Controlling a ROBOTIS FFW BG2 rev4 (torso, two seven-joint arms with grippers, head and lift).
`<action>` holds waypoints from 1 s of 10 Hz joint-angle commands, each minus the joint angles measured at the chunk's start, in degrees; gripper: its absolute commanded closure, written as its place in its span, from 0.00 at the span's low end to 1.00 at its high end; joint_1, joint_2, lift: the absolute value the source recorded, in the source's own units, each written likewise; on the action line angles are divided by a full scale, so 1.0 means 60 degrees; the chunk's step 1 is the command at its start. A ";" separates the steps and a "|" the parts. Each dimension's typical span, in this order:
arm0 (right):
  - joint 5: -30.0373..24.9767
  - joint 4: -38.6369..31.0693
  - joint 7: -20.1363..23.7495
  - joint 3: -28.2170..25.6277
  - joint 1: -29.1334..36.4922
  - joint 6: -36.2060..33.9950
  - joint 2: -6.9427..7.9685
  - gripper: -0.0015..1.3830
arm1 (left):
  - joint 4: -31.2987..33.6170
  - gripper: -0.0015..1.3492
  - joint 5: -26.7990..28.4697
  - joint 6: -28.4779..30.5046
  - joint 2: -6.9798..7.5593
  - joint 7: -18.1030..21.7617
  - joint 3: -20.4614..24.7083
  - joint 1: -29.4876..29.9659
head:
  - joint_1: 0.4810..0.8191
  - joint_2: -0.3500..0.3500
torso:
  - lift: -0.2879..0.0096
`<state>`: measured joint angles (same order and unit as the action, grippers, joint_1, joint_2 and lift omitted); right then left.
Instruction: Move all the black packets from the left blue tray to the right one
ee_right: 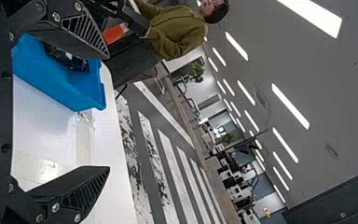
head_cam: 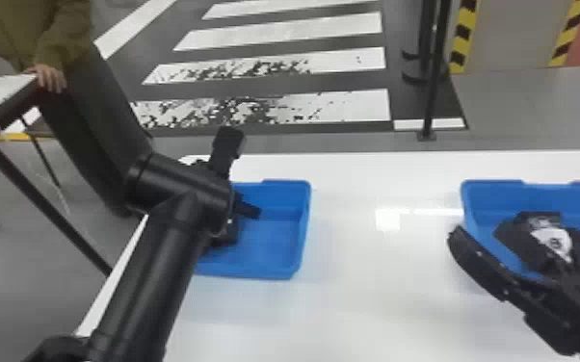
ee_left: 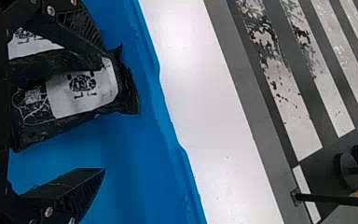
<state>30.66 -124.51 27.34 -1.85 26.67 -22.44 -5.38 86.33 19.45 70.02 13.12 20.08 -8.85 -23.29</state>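
White-striped flooring [head_cam: 265,108] stretches beyond a white table [head_cam: 351,293] as a robot works two blue trays. Its left gripper [head_cam: 249,208], fingers spread wide, hangs in the left blue tray [head_cam: 272,269], one finger in front of black packets [ee_left: 81,91] with white labels. Closer in, the right gripper [head_cam: 506,284], fingers likewise parted, hovers at the near left corner of the right blue tray [head_cam: 496,185], where other black packets [head_cam: 551,240] lie.

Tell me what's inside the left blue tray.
The left blue tray holds at least two black packets with white labels. The left gripper hides part of them, so whether more lie behind it cannot be seen.
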 commanded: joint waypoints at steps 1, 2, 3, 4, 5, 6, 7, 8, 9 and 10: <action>0.0031 0.0046 0.0013 0.0004 0.0008 -0.0010 0.0003 0.13 | -0.0314 0.10 0.0149 0.0001 0.0025 0.0022 -0.0048 -0.0033 | 0.63 0.84 | 0.50; 0.0050 0.0046 0.0013 0.0004 -0.0016 -0.0057 0.0003 0.13 | -0.0525 0.10 0.0415 -0.0186 0.0069 0.0140 -0.0200 -0.0127 | 0.63 0.85 | 0.50; 0.0050 0.0069 0.0028 0.0004 -0.0016 -0.0080 0.0003 0.13 | -0.0642 0.10 0.0625 -0.0420 0.0098 0.0213 -0.0429 -0.0244 | 0.63 0.86 | 0.50; 0.0088 0.0093 0.0028 0.0023 -0.0016 -0.0104 -0.0012 0.13 | -0.0783 0.10 0.0777 -0.0561 0.0127 0.0286 -0.0619 -0.0338 | 0.63 0.86 | 0.50; 0.0146 0.0116 0.0028 0.0023 -0.0039 -0.0104 -0.0012 0.13 | -0.0994 0.10 0.0910 -0.0795 0.0171 0.0403 -0.0848 -0.0572 | 0.63 0.86 | 0.50; 0.0165 0.0163 0.0042 0.0042 -0.0063 -0.0127 0.0003 0.13 | -0.1134 0.10 0.0986 -0.0819 0.0201 0.0447 -0.0924 -0.0619 | 0.63 0.85 | 0.50; 0.0184 0.0163 0.0057 0.0042 -0.0039 -0.0127 -0.0012 0.13 | -0.1369 0.10 0.1082 -0.0889 0.0215 0.0506 -0.0924 -0.0666 | 0.63 0.85 | 0.50; 0.0241 0.0186 0.0072 0.0042 -0.0039 -0.0151 -0.0012 0.13 | -0.1603 0.10 0.1253 -0.0983 0.0244 0.0579 -0.1076 -0.0736 | 0.63 0.85 | 0.50; 0.0298 0.0233 0.0086 0.0042 -0.0039 -0.0174 -0.0012 0.13 | -0.1790 0.10 0.1405 -0.1100 0.0259 0.0623 -0.1171 -0.0759 | 0.63 0.86 | 0.50; 0.0298 0.0233 0.0086 0.0042 -0.0039 -0.0174 -0.0012 0.13 | -0.2119 0.10 0.1653 -0.1194 0.0274 0.0696 -0.1266 -0.0853 | 0.63 0.87 | 0.50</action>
<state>32.42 -123.14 27.86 -1.60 26.43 -23.49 -5.42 74.62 28.61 63.15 14.70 24.23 -16.14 -28.20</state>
